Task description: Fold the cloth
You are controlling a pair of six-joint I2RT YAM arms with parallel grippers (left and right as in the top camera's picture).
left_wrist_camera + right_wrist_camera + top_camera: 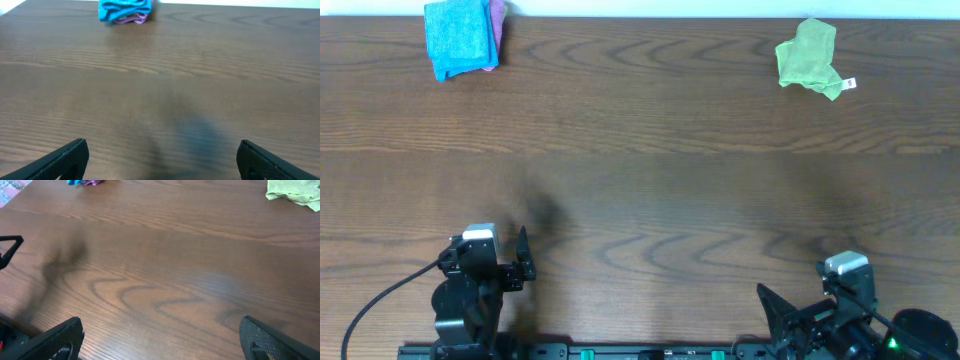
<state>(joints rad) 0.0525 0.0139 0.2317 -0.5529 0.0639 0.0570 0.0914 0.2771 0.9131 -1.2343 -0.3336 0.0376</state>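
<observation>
The sky-blue cloth point(458, 36) lies folded in a small stack at the table's far left corner, on top of a purple cloth point(498, 20). It also shows far ahead in the left wrist view point(124, 9) and at the top edge of the right wrist view point(74, 182). My left gripper point(162, 156) is open and empty, low near the front edge point(524, 262). My right gripper point(161, 339) is open and empty at the front right point(790, 310). Both are far from the cloth.
A yellow-green cloth with a white tag point(809, 58) lies crumpled at the far right, also in the right wrist view point(295, 192). The wooden table point(650, 180) spans the view between the cloths and the arm bases.
</observation>
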